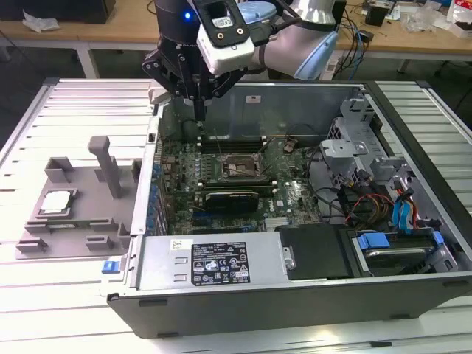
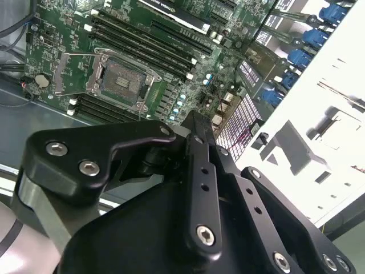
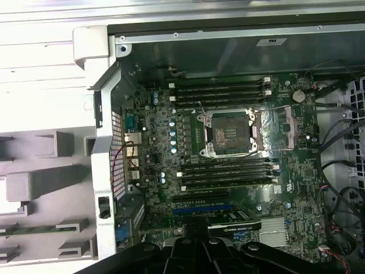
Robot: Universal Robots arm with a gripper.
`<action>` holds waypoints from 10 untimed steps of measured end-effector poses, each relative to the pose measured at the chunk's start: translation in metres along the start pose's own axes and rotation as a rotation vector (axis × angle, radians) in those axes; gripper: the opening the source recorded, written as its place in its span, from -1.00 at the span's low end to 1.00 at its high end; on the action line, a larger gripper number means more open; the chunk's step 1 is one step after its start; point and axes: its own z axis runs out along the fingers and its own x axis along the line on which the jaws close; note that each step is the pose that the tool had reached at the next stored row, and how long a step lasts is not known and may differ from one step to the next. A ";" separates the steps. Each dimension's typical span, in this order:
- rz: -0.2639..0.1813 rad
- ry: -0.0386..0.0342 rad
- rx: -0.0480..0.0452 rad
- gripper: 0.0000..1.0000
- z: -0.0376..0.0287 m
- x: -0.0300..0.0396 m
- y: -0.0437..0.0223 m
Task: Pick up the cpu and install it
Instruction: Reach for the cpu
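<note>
The cpu [image 1: 57, 202], a flat silver-grey square, lies on the grey fixture tray [image 1: 81, 221] at the exterior view's left, outside the computer case. My gripper [image 1: 199, 110] hangs above the case's back corner on that same side, its fingers closed together on nothing, well apart from the cpu. In the second wrist view the gripper [image 2: 194, 121] points down past the motherboard. The motherboard's socket [image 1: 237, 168] stands open and empty, seen in both wrist views [image 2: 122, 80] [image 3: 228, 132], with its metal load plate [image 3: 280, 123] folded aside.
The open case [image 1: 295, 280] lies on a white slatted table [image 1: 59, 295]. Inside are a graphics card [image 1: 232, 199], memory slots [image 3: 219, 91], cables [image 1: 361, 203] and a blue-tabbed drive bay [image 1: 383, 247]. A grey post [image 1: 109, 166] rises from the tray. The case wall [image 3: 105, 142] separates tray and board.
</note>
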 end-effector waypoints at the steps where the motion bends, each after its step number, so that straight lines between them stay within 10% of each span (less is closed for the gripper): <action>1: 0.000 0.0000 0.0000 -0.79 0.0000 0.0001 0.0000; 10: 0.000 0.0000 0.0000 -0.79 -0.0003 0.0114 -0.0009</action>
